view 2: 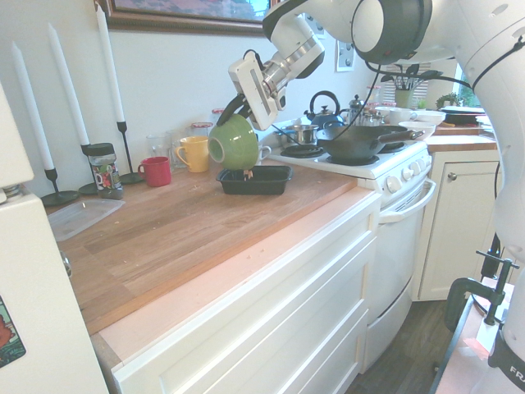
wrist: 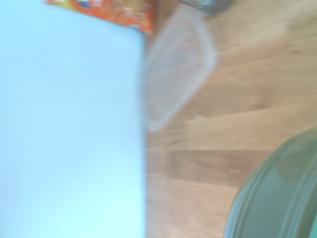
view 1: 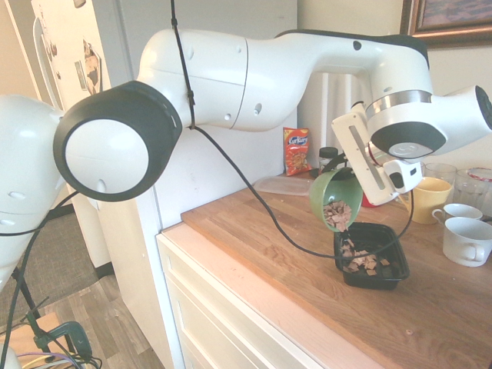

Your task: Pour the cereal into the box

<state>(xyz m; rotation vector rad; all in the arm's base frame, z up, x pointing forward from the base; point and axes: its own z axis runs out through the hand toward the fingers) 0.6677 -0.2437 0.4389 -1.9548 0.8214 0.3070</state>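
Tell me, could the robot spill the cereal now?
Maybe. The green bowl is tipped over only one end of the black box, so sliding cereal might bounce past the low rim onto the counter. White cups stand close, so a wide swing might bump them.

Orange-red snack bag (view 1: 297,151) with print too small to read, partial letters "FR" on robot arm (view 2: 510,374)

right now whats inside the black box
Tan cereal flakes lie in the black box, below the tilted green bowl. The second exterior view shows only its outer wall, hiding the contents.
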